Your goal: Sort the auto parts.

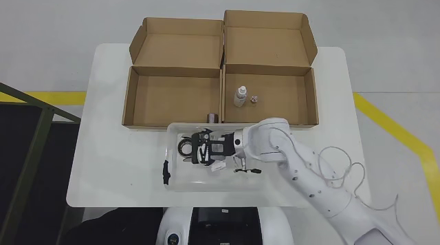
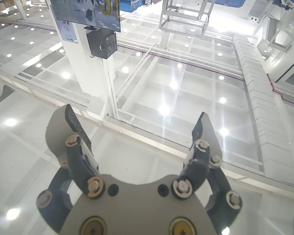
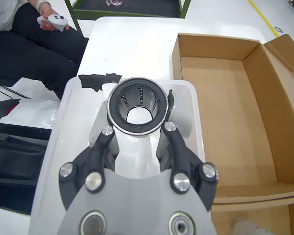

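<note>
My right gripper (image 3: pixel 137 123) is shut on a steel bearing sleeve (image 3: pixel 137 96) with a black inner ring, held above the clear plastic tray (image 3: pixel 192 121). From above, the right gripper (image 1: pixel 201 148) and the sleeve (image 1: pixel 185 147) sit over the left half of the tray (image 1: pixel 180 184). A small white bottle (image 1: pixel 239 96) and a tiny metal part (image 1: pixel 254 98) lie in the right cardboard box (image 1: pixel 302 104). The left cardboard box (image 1: pixel 172 100) holds a short dark cylinder. My left gripper (image 2: pixel 136 118) is open, holds nothing, and points up at the ceiling.
A short dark cylinder (image 1: pixel 213 117) stands in the front right corner of the left box. Black tape (image 1: pixel 166 171) sticks to the tray's left rim. Both box lids stand open at the back. A green frame (image 1: pixel 27 118) stands left of the table.
</note>
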